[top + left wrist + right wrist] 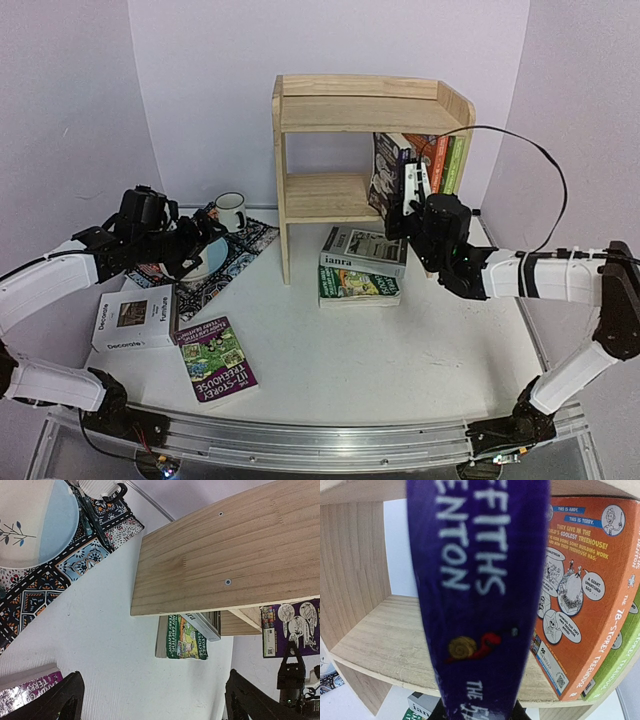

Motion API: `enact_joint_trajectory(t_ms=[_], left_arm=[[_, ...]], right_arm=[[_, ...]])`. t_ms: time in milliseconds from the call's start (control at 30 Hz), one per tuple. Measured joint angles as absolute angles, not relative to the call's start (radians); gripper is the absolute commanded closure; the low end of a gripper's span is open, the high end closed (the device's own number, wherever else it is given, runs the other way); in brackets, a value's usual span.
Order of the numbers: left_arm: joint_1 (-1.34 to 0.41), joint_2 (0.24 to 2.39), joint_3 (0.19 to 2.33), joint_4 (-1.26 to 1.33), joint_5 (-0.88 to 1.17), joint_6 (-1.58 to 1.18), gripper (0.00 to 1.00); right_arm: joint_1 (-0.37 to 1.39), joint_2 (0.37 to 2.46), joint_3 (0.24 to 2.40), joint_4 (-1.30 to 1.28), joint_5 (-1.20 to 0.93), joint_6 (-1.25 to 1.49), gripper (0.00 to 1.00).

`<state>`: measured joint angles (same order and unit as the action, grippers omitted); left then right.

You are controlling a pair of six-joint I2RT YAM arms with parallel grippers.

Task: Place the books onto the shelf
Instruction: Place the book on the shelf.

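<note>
Right claw [409, 192] is pinched narrow on the dark purple book [384, 172], a finger on each cover and the spine [480, 595] turned toward its wrist camera. It holds the book upright at the front of the lower tier of the shelf [370, 110], just left of the orange book [434, 160]. Whether the book's bottom edge rests on the board cannot be told.

The orange book and the light green book [620, 665] beside it stand at the right end of that tier, tilted a little. The upper tier holds nothing visible.

On the table [400, 350], under the shelf's lower tier, ianra [362, 250] lies flat on top of the green book [358, 287]. Well to the left, Decorate [135, 320] lies flat, and the purple book [215, 358] lies face up just beside it, nearer the arms.

Left claw [154, 680] stands wide with nothing between its fingers [65, 700]. It hangs over the left part of the table, above the plate [35, 525] on the placemat [245, 245]. A mug [231, 210] sits at the placemat's far edge, near the shelf's left panel.
</note>
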<state>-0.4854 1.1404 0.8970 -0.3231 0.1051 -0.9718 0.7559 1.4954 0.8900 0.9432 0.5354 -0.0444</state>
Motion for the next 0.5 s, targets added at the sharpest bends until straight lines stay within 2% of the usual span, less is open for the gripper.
enact_joint_trajectory(t_ms=[500], left_arm=[[-0.485, 1.14, 0.897, -0.323, 0.104, -0.972, 0.0]], right_arm=[[0.705, 1.569, 1.004, 0.857, 0.512, 0.021, 1.0]])
